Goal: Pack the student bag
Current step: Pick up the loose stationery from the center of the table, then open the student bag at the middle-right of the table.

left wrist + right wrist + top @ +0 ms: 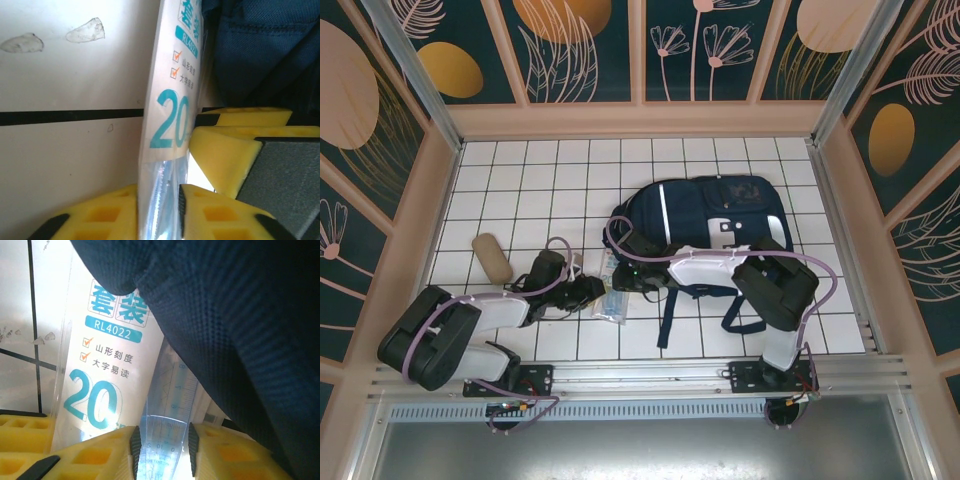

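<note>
- Nearest, the left arm lies low and folded, reaching right along the surface (520,180). The left gripper (159,200) has its jaws pinched on a ruler packet (170,115), held edge-on.
- The right arm elbows out and reaches left. The right gripper (162,440) has its jaws part open around that packet, probably to steady the floppy sleeve for a handover.
- Just beyond lies the bag (720,215), flat, its near edge overhanging the packet. Whether its mouth is open is unclear.
- A tan pouch (492,258) lies well left.
</note>
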